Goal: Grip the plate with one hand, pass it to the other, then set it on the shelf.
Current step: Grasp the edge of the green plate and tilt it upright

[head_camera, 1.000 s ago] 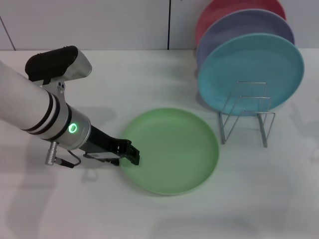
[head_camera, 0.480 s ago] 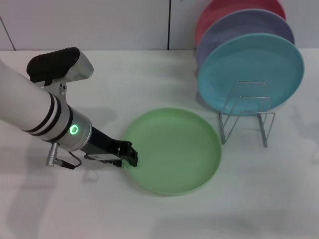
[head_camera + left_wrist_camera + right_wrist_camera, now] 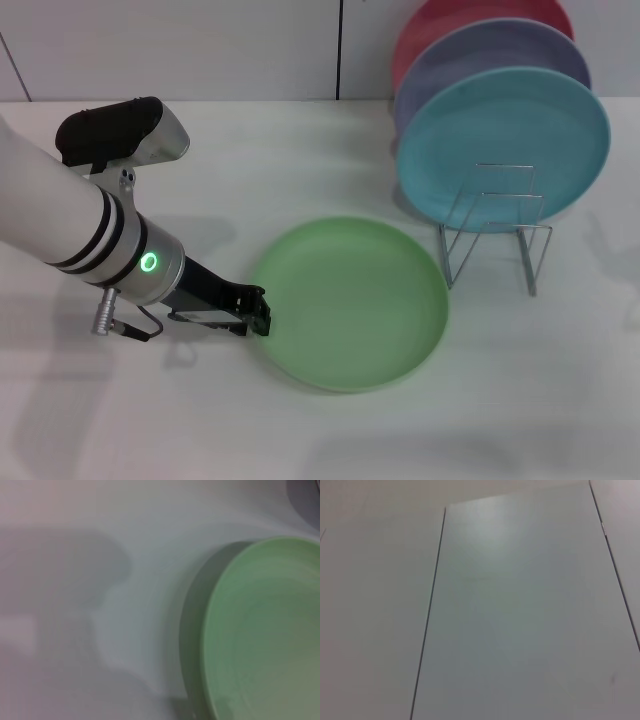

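The shelf (image 3: 492,232) holds a light-blue plate (image 3: 503,148), with lavender and red ones behind. The plate (image 3: 350,303) lies flat on the table (image 3: 300,150), its left rim touching my left jaws (image 3: 258,314), which are partly open and closing. It has slid slightly rightward since a second ago.
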